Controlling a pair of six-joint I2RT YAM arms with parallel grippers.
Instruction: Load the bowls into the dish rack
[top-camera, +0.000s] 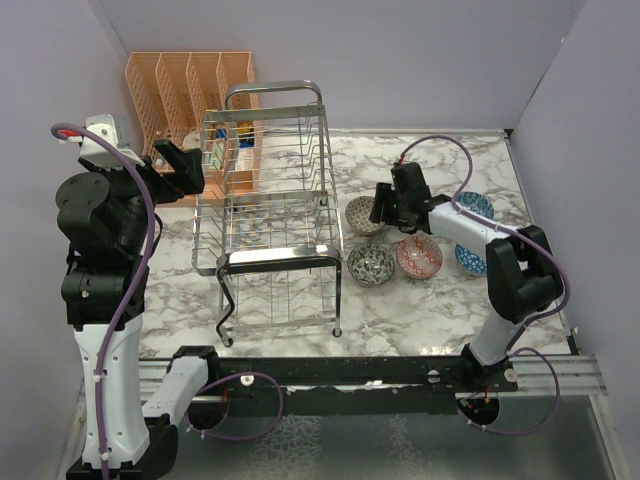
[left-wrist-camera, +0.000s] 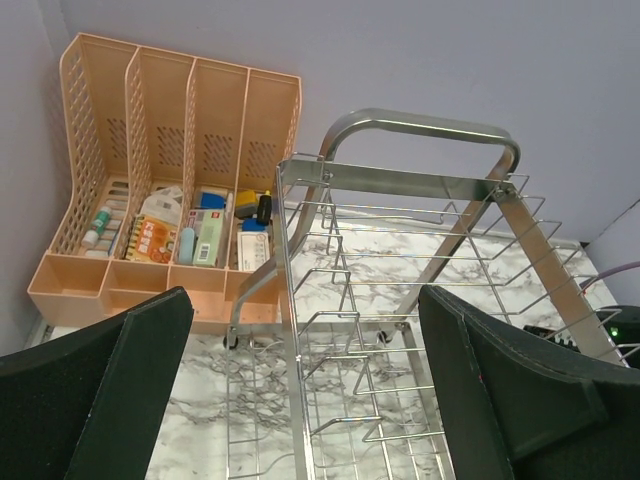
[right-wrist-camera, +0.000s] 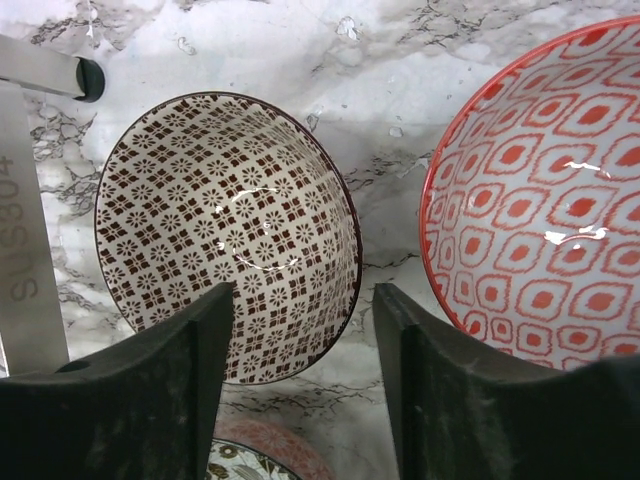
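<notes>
The brown-and-white bowl (right-wrist-camera: 230, 235) bears a floral grid, the red-and-white bowl (right-wrist-camera: 540, 200) diamonds, the tabletop (right-wrist-camera: 300, 50) grey-veined marble.

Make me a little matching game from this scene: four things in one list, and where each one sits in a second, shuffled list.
Things
1. dish rack
2. orange organizer
3. brown-patterned bowl
4. red-patterned bowl

Places
A. on the marble tabletop, next to the right gripper but outside it
B. in the back left corner, against the wall
C. rim between that gripper's open fingers
D. straight ahead of the open left gripper

Pairs: 1-D, 2-B, 3-C, 4-A
</notes>
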